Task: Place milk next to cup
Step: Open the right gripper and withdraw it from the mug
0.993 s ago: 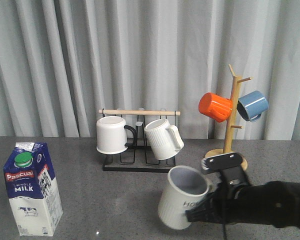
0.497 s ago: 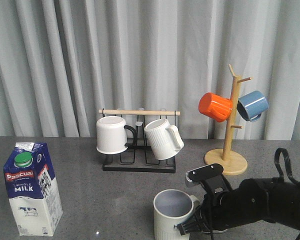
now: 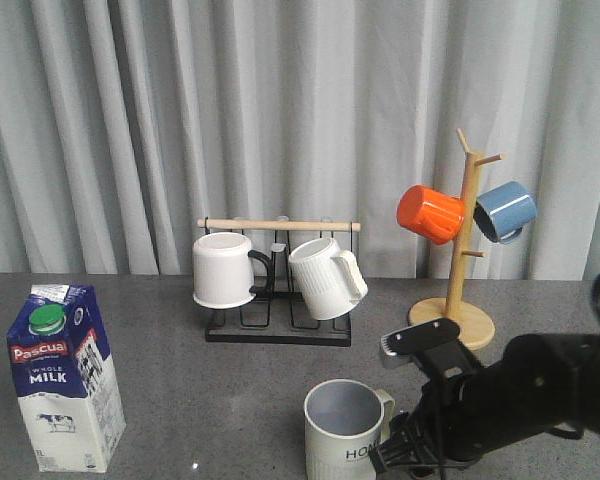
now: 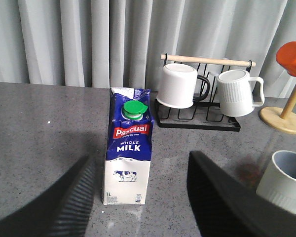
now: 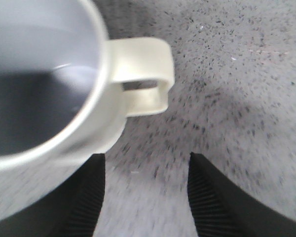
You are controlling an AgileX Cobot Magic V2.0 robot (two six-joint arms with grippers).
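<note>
The milk (image 3: 65,375), a blue and white carton with a green cap, stands upright at the table's left. In the left wrist view the milk (image 4: 128,153) stands just beyond my left gripper (image 4: 140,160), which is open with nothing between its fingers. The cup (image 3: 345,432), cream with "HOME" lettering, stands upright near the front edge, its handle to the right. My right gripper (image 3: 392,458) sits just right of it. Seen from the right wrist, the cup (image 5: 49,98) and its handle (image 5: 143,84) lie ahead of the open right gripper (image 5: 145,158), not touching it.
A black wire rack (image 3: 276,332) with a wooden bar holds two white mugs at the back centre. A wooden mug tree (image 3: 462,270) with an orange mug (image 3: 430,213) and a blue mug (image 3: 505,210) stands at the back right. Grey curtains hang behind.
The cup, tilted in my right gripper earlier, now stands upright on the table. The right gripper has let go of it and drawn back slightly.
</note>
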